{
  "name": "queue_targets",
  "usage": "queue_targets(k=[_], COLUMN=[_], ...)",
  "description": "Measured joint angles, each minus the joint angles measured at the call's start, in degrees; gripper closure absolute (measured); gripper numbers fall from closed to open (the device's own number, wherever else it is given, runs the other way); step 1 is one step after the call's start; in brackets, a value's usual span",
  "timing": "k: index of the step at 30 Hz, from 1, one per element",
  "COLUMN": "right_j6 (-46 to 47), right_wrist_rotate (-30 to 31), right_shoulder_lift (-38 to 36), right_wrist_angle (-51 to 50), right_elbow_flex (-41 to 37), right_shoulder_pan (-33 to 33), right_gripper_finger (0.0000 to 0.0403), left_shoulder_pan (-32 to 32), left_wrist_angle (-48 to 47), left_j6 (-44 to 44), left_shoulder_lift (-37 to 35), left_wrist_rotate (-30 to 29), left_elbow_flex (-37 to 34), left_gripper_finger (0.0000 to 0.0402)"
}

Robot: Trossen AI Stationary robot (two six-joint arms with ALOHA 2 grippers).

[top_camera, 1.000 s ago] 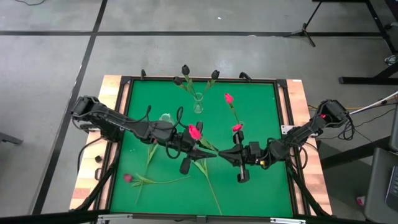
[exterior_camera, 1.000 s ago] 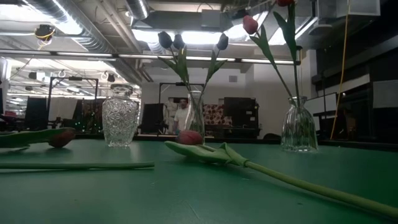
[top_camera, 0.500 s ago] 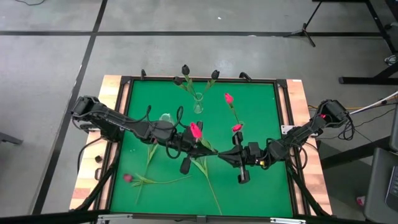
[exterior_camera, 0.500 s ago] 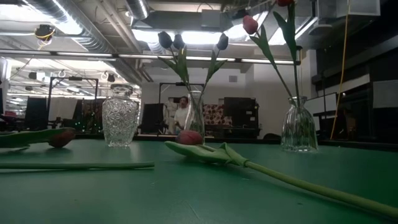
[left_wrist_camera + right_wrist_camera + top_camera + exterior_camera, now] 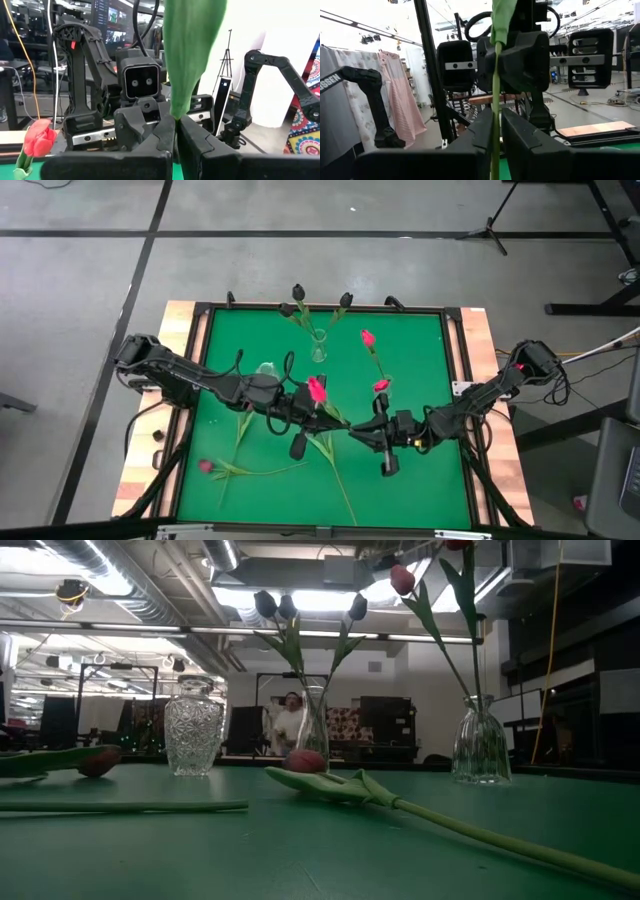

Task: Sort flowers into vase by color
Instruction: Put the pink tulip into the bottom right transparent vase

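A bright pink flower (image 5: 317,388) is held above the table's middle, between my two grippers. My left gripper (image 5: 333,423), reaching in from the left, is shut on it; the left wrist view shows its green leaf (image 5: 192,50) rising from the fingers. My right gripper (image 5: 358,430) faces it from the right. Its fingers stand narrowly apart on either side of the stem (image 5: 495,100), with a sliver of gap. Dark flowers fill the far middle vase (image 5: 318,345). Two pink ones (image 5: 367,337) stand in the right vase (image 5: 482,745). My left gripper pinches the flower at the foot of its leaf (image 5: 176,114), between its two fingers. The fingers come in level from the table's left and lie across the stem. The flower stands roughly upright, head up, lifted clear of the table.
A cut-glass vase (image 5: 194,727) stands empty at the left of the middle. Loose flowers lie flat on the green mat: a magenta one (image 5: 205,467) near the front left and a long stem (image 5: 338,480) toward the near edge. A raised frame (image 5: 455,360) rims the mat.
My left gripper has shut on the flower's stem beside my right gripper. Both arms have kept their place, and the flower stays upright between them.
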Motion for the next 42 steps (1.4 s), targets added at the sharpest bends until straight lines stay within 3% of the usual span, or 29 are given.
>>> queue_targets(k=[10,22,30,37,42], right_j6=[-2.05,-2.13,3.58,3.11,-3.37], right_wrist_rotate=[2.89,4.54,4.99,4.77,7.82], right_shoulder_lift=[-0.77,-8.22,-12.4,-20.84,-30.89], right_wrist_angle=[-4.72,-20.26,-30.89,-33.34,-35.18], right_elbow_flex=[-0.04,-0.04,-0.04,-0.07,-0.07], right_shoulder_pan=[0.0,0.0,0.03,1.73,7.88], right_gripper_finger=[0.031,0.0283,0.0267,0.0271,0.0272], left_shoulder_pan=[0.0,-0.04,-0.04,0.0,0.58], left_wrist_angle=[-3.67,-8.52,-16.62,-17.38,-10.2], left_j6=[0.44,0.42,0.32,0.4,3.88], left_shoulder_lift=[-0.04,-0.07,-0.07,-0.09,-0.11], left_wrist_rotate=[-0.4,-1.42,-1.79,-12.66,-14.55], left_elbow_flex=[0.02,0.02,0.02,0.02,0.02], left_gripper_finger=[0.0395,0.0395,0.0395,0.0395,0.0395])
